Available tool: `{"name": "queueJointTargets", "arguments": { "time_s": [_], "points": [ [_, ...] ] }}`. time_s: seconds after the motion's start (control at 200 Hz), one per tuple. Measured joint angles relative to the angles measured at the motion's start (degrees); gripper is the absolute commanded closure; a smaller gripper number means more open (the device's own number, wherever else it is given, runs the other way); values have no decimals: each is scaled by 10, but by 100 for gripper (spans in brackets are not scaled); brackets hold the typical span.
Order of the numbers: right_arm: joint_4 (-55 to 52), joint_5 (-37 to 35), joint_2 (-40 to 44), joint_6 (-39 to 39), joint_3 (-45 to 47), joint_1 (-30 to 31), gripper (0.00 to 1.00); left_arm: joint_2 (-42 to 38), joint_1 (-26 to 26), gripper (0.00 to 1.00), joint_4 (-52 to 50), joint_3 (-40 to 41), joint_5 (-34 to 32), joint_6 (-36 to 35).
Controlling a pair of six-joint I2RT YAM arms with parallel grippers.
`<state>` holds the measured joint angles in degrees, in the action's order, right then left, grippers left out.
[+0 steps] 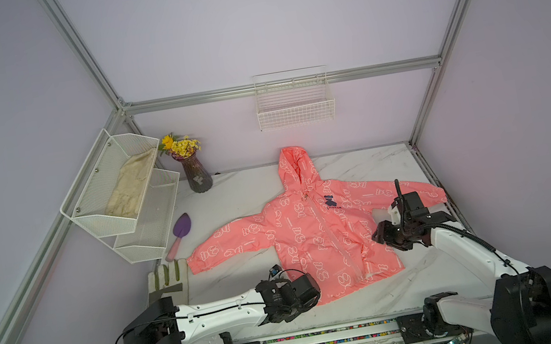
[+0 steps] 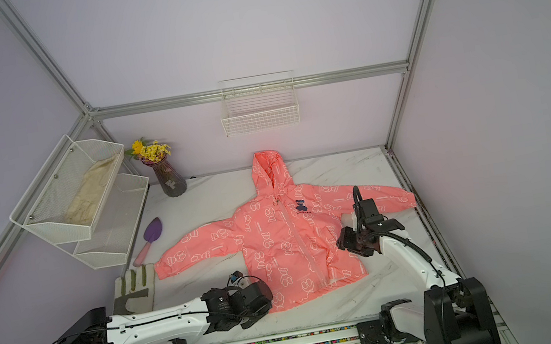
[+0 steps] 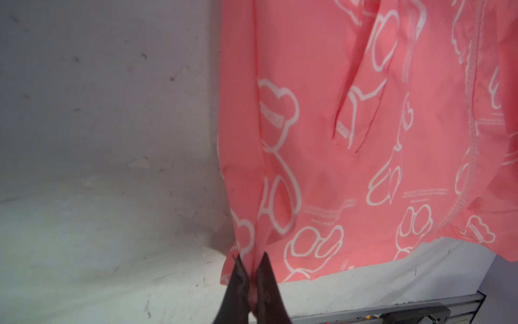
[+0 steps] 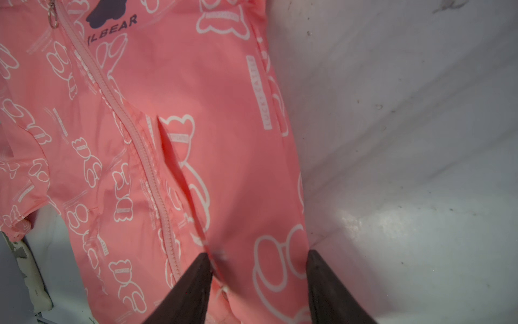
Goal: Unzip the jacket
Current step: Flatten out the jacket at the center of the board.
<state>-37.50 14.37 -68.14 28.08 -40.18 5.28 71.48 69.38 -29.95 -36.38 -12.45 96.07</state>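
Jacket (image 1: 314,234) lies zipped on the counter (image 1: 232,194): left fingers (image 3: 266,286) clamped on its hem, right fingers (image 4: 193,283) parted astride its side edge, holding nothing. Far beyond the left fingers, the mesh rack's upper tier (image 1: 101,219) holds a beige cloth (image 1: 130,188); a vase (image 1: 198,176) holds yellow flowers (image 1: 182,146).

Your left arm (image 1: 213,311) and right arm (image 1: 462,248) wear white shells with black joint housings. Black cables (image 1: 481,241) loop outside each; fingers (image 4: 190,289) dark, tapering to points.
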Motion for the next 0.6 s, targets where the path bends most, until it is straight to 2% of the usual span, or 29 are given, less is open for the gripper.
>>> {"name": "queueJointTargets", "arguments": {
  "time_s": [0.165, 0.225, 0.285, 0.355, 0.435, 0.505, 0.525, 0.6],
  "points": [
    [0, -19, -1, 7, 5, 14, 43, -82, -2, 100, -3, 48, -16, 28],
    [0, -26, -2, 13, 7, 26, 47, -117, -3, 100, -5, 67, -24, 42],
    [3, -35, -5, 19, 12, 41, 55, -153, -4, 100, -7, 86, -32, 54],
    [10, -45, -14, 28, 25, 59, 73, -189, -4, 100, -14, 102, -41, 69],
    [11, -62, -31, 46, 38, 80, 81, -228, -4, 100, -32, 114, -54, 83],
    [7, -82, -42, 59, 41, 93, 93, -257, -4, 100, -54, 115, -66, 89],
    [6, -88, -43, 61, 41, 95, 99, -265, -4, 100, -59, 115, -70, 90],
    [1, -111, -42, 73, 41, 100, 100, -290, -4, 100, -80, 115, -84, 93]
  ]
}}
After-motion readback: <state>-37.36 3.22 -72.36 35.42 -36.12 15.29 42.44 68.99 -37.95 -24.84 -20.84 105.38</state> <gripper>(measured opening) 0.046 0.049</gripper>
